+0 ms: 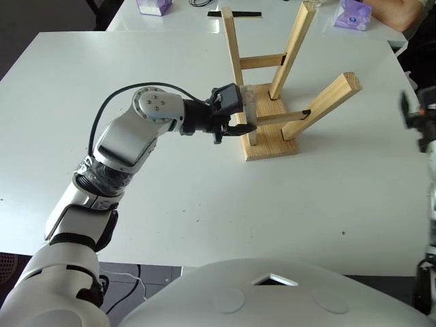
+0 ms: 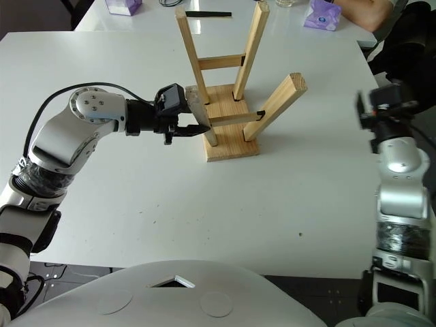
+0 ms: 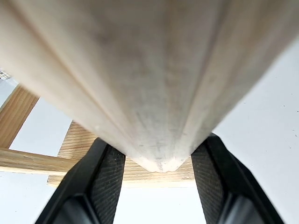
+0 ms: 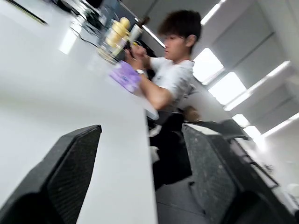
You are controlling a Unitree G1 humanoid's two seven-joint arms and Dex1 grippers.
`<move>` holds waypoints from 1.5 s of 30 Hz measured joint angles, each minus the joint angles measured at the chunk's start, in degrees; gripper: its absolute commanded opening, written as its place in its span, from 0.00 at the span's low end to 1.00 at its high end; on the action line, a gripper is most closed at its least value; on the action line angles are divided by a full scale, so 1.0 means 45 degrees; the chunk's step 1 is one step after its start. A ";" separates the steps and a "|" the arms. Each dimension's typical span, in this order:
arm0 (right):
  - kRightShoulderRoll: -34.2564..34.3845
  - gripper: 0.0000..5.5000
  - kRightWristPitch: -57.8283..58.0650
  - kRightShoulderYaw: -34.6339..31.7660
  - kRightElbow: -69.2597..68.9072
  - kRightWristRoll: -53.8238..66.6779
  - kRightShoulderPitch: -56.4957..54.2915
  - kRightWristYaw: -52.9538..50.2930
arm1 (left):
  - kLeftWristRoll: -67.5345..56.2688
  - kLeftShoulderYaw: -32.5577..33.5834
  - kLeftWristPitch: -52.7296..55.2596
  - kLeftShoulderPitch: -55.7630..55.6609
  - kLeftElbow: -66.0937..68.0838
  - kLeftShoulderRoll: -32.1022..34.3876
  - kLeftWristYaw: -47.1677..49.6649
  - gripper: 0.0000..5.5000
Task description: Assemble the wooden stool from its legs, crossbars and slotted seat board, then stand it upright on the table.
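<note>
Stool (image 1: 272, 102) sits upside down on the white table (image 1: 136, 204), right of center and toward the far side. It is well apart from the near and left edges and nearer the far edge. Seat board (image 1: 271, 144) lies flat on the table with the legs pointing up.

The 2 far legs (image 1: 231, 48) stand close to upright, joined by 1 crossbar (image 1: 261, 62). The near-right leg (image 1: 323, 104) tilts outward to the right, its top end well past the board edge. A 2nd crossbar (image 1: 279, 118) runs from it to the near-left leg (image 1: 253, 136), which stands roughly vertical on the board's near-left corner.

Left gripper (image 1: 235, 126) comes in level from the left, its arm stretched across the table. It is clamped narrow on the near-left leg partway up, with 1 black finger (image 3: 107, 182) on each side of the wood.

Right gripper (image 4: 140, 140) hangs by the table's right edge, well apart from the stool. Its fingers (image 4: 74, 172) are partly open and hold nothing.

A purple tissue pack (image 1: 353, 13) lies on the next table behind.
</note>
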 measured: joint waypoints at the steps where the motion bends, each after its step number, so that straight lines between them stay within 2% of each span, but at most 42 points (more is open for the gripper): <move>1: 0.0215 0.58 -0.0021 0.0335 -0.0087 -0.0329 -0.0286 -0.0228 | 0.0004 0.0014 0.0033 -0.0039 0.0091 0.0002 0.0031 0.37; 3: 0.1185 0.58 0.0363 0.1308 -0.0625 -0.0441 -0.0973 -0.0293 | 0.0005 0.0025 0.0075 -0.0072 0.0123 -0.0026 0.0097 0.37; 5: 0.3547 0.58 0.0932 0.3437 -0.1852 0.0128 -0.2024 -0.0102 | 0.0085 0.0025 0.0183 -0.0228 0.0095 -0.0264 0.0190 0.37; 6: 0.4680 0.58 0.1635 0.3480 -0.2021 0.0551 -0.2243 -0.0388 | -0.0138 0.0279 0.0157 -0.0105 0.0130 -0.0216 0.0205 0.37; 10: 0.6153 0.58 0.3413 0.3515 -0.2633 0.1400 -0.2466 -0.0791 | -0.0325 0.0633 0.0485 0.0003 -0.0021 0.0179 0.0124 0.37; 15: 0.5986 0.58 0.3970 0.3519 -0.2911 0.1483 -0.2465 -0.0607 | -0.0628 0.0923 0.1751 0.0117 -0.0752 0.0094 0.0422 0.37; 20: 0.5121 0.58 0.3041 0.3567 -0.2406 0.1248 -0.2711 0.0194 | -0.1789 0.1944 0.4572 0.0488 -0.2005 -0.0649 0.1295 0.37; 22: 0.4862 0.58 0.2487 0.3642 -0.1802 0.1097 -0.2954 0.0449 | -0.2242 0.2482 0.5635 0.0488 -0.2181 -0.1167 0.1668 0.50; 26: 0.4372 0.58 0.1678 0.4134 -0.0347 0.0724 -0.2899 0.0967 | -0.3187 0.3046 0.6794 0.0661 -0.2434 -0.2126 0.2095 0.64; 30: 0.4058 0.58 0.1199 0.4572 0.0595 0.0288 -0.2612 0.1224 | -0.2993 0.2267 0.5830 0.1000 -0.3061 -0.2214 0.1969 0.74; 35: 0.3824 0.58 0.0634 0.5279 0.0809 -0.0006 -0.1918 0.1891 | -0.1969 0.0437 0.4527 0.1693 -0.2759 -0.1287 0.1268 0.74; 39: 0.3834 0.58 0.0118 0.5516 0.0772 -0.0029 -0.1895 0.2212 | -0.1572 -0.0147 0.3986 0.2012 -0.2373 -0.1034 0.0912 0.74; 45: 0.3815 0.58 -0.0069 0.5490 0.0764 -0.0062 -0.1918 0.2335 | -0.1370 -0.0188 0.3166 0.2238 -0.1977 -0.0930 0.0652 0.74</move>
